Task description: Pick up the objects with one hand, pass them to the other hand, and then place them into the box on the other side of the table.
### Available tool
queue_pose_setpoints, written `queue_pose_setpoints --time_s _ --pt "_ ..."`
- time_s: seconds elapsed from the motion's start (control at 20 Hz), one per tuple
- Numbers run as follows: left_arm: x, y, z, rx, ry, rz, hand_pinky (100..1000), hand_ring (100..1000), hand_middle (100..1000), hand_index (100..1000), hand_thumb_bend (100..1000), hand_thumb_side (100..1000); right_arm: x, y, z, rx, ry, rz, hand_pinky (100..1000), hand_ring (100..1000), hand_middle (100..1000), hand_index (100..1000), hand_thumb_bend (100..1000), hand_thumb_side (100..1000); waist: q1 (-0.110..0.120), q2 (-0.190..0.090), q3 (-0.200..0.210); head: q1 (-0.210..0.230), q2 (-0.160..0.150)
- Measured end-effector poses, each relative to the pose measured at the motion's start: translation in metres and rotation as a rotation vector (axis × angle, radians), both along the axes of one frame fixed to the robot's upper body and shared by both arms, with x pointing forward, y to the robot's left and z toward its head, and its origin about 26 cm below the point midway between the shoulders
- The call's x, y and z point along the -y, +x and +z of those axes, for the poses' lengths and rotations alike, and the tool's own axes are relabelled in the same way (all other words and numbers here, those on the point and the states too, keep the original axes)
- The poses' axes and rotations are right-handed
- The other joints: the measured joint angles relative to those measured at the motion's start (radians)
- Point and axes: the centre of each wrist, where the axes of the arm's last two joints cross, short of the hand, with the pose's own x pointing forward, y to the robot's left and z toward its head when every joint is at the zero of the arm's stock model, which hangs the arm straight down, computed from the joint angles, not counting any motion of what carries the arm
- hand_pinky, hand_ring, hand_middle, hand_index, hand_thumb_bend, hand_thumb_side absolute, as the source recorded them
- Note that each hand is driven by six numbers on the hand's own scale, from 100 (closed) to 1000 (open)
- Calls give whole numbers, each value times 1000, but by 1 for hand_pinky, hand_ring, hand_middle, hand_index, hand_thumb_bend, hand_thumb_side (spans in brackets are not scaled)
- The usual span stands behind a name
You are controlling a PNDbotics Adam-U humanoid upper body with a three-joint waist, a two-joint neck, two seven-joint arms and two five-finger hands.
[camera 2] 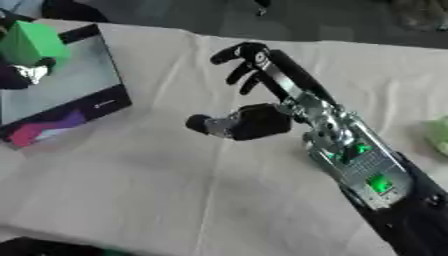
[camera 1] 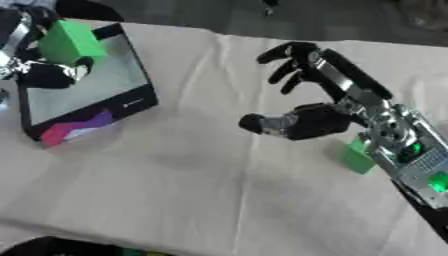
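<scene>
right robot hand (camera 1: 308, 107) open, empty; left robot hand (camera 1: 48, 62) w/ green block (camera 1: 70, 42)

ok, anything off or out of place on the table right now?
Nothing spilled or damaged. The left hand holds a green block over the box, which sits askew to the table edge. The right hand hangs empty, fingers relaxed. Another green block lies half hidden behind the right forearm.

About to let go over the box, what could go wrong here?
The left hand holds the green block near the box's far left rim, so it might drop outside or bounce off the wall. The open right hand hangs mid-table; pulling it back could knock the green piece beside its wrist.
</scene>
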Motion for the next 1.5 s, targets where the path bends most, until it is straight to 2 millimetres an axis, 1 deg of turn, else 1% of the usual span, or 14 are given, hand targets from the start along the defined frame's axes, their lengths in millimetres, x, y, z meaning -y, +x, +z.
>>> queue_pose_setpoints --time_s 0.15,0.25,0.35,0.5,0.55,0.6,0.65,0.75,0.95,1.05,1.2,1.25,1.3,1.5 --pt "-5 9 -9 -22 -6 30 738 409 377 483 203 100 0 0 0 1 1 0 594 683 790 789 666 372 0 0 -3 9 0" --pt "-8 15 -14 -37 -11 47 750 443 417 529 294 110 0 0 0 3 2 0 593 683 790 788 667 372 -3 0 -5 12 0" --pt "-11 21 -21 -52 -15 64 775 500 482 606 388 194 0 0 0 4 4 -2 593 683 790 788 666 373 -5 0 -5 12 0" --pt "-15 28 -29 -70 -16 82 861 664 673 772 550 399 1 0 1 6 6 -5 592 682 790 788 667 373 -6 0 -7 14 0" --pt "-16 29 -32 -75 -14 87 883 725 737 826 606 490 1 0 1 6 7 -6 592 682 790 788 666 373 -6 0 -7 15 0" --pt "-17 31 -34 -80 -12 89 886 733 744 835 614 506 1 0 0 5 8 -7 591 681 790 788 666 373 -6 0 -7 15 0" --pt "-18 32 -35 -86 -8 92 919 773 788 887 655 588 1 0 0 3 8 -9 591 681 789 787 666 373 -6 0 -7 15 0" --pt "-19 33 -39 -102 -3 94 933 791 804 915 708 631 2 0 -1 -1 9 -12 590 679 789 787 667 373 -6 0 -7 16 0" --pt "-22 35 -43 -115 12 107 925 784 793 897 785 635 2 0 -1 -2 9 -13 591 679 789 787 668 374 -6 0 -8 21 -1" --pt "-23 35 -42 -109 16 112 920 777 785 880 782 635 2 0 -1 -1 10 -13 589 679 789 787 668 373 -6 0 -8 18 -1" --pt "-24 35 -41 -83 14 123 910 755 763 851 711 600 2 0 -1 1 12 -16 590 680 789 787 668 373 -6 0 -7 -2 -1" --pt "-23 34 -39 -64 11 127 901 729 741 833 637 572 2 0 -1 2 13 -17 591 681 789 788 667 374 -6 0 -6 -13 -1" --pt "-22 33 -37 -39 5 128 879 691 708 799 610 550 2 0 -1 3 15 -19 592 682 789 787 667 375 -7 0 -6 -26 -1" --pt "-11 19 -28 75 -73 72 897 658 683 768 477 497 4 1 1 6 20 -32 600 685 792 789 667 378 -14 0 -7 -80 -1"
